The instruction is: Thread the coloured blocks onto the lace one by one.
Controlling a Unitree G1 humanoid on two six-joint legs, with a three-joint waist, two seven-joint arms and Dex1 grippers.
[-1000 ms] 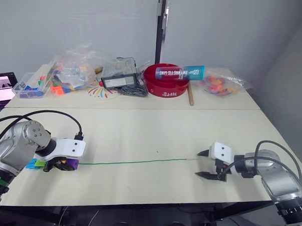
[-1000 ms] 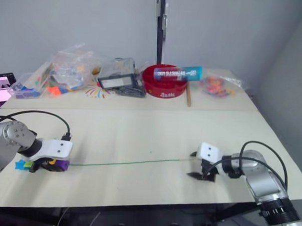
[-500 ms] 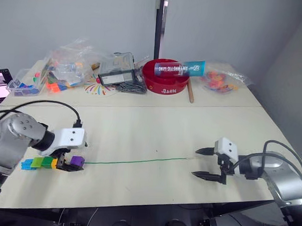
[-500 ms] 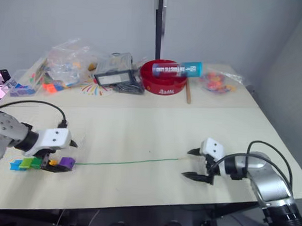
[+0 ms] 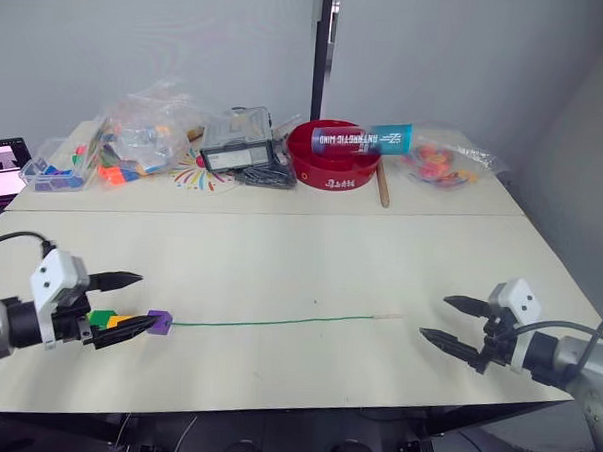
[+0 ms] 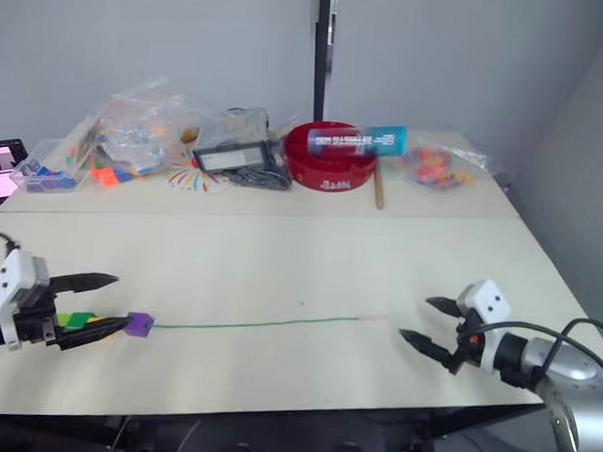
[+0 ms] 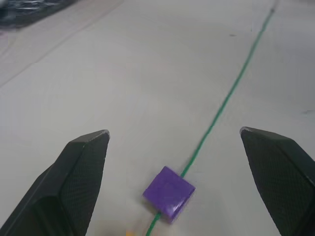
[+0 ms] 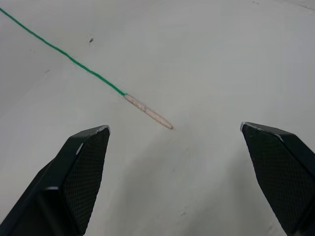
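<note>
Both grippers hold nothing, fingers spread wide. Left gripper [image 5: 126, 302] sits at the lower left of the left eye view, low over the table [image 5: 300, 256], its two black fingers pointing toward the frame's centre. Just ahead of its lower fingertip lies the purple block [image 5: 158, 322], a small cube already on the lace [image 5: 277, 323]; in the left wrist view the purple block [image 7: 169, 193] rests between and apart from the two fingers, with the green string entering one face and leaving the opposite one. Behind it, between the fingers, are the other blocks in a row: a light green block, a darker green block and an orange-yellow block [image 5: 120, 321] can be made out; the rest are hidden by the gripper.

From the purple cube the lace runs as a thin, nearly straight green line toward the frame's right, ending in a pale stiff tip [image 5: 386, 317] a little right of centre.

Right gripper [image 5: 449, 324] is at the lower right, fingers aimed at the tip but apart from it. In the right wrist view the tip [image 8: 147, 111] is a short pinkish-beige stick lying flat on the table, between the two fingers and clear of both.

Along the upper part of the frame stand a red bowl [image 5: 329, 175] with a blue tube [image 5: 360, 141] across it, clear bags [image 5: 146, 129] of coloured pieces, and a wooden stick [image 5: 381, 184].
</note>
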